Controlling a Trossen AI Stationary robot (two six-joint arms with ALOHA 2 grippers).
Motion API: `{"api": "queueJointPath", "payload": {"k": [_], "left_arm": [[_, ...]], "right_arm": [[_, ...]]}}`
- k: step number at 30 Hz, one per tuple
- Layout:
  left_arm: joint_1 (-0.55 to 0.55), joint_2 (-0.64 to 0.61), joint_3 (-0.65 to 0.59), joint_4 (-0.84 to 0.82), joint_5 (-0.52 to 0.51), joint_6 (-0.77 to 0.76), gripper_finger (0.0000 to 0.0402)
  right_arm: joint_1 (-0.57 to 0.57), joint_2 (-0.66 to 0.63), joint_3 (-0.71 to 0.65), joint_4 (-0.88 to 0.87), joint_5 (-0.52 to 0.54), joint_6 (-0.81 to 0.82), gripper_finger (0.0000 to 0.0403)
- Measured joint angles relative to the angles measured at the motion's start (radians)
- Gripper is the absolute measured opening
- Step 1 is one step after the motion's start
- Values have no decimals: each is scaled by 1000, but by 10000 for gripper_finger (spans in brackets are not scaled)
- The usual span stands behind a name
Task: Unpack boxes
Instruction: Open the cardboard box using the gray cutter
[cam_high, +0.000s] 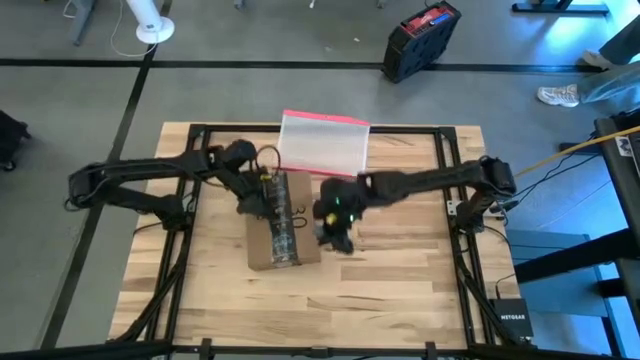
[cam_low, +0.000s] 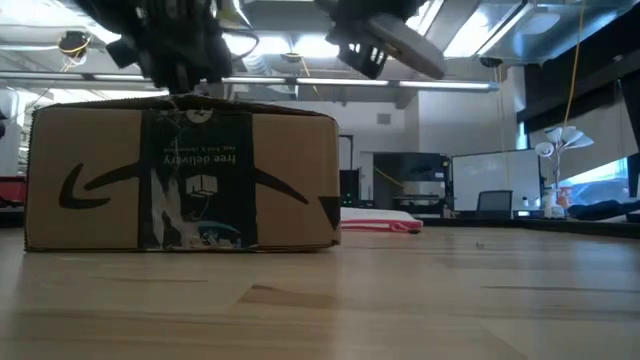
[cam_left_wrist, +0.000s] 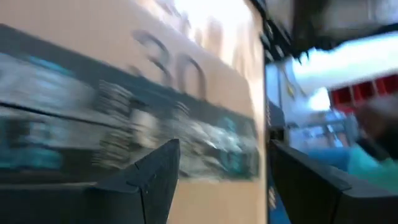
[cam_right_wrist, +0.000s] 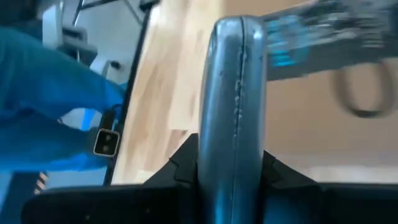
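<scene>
Lying flat, box (cam_high: 283, 233) long axis toward table's (cam_high: 400, 290) near edge.

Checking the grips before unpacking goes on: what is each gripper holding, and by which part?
Right gripper clamps a grey tool by its near end. Left gripper stands open at the box's top edge, gripping nothing that shows.
</scene>
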Motion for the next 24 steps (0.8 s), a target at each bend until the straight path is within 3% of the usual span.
{"api": "queueJointPath", "payload": {"k": [5,13,18,24], "left_arm": [[145,-1,0,34,-1,47,235],[312,28,0,49,15,77,235],[365,98,0,76,46,72,235],[392,164,0,74,62,89,235]], "right_arm": [[87,37,-13,109,90,-1,65],[132,124,-14,144,108,25,65],[152,143,-14,182,114,23,65],[196,168,-14,160,229,59,65]]}}
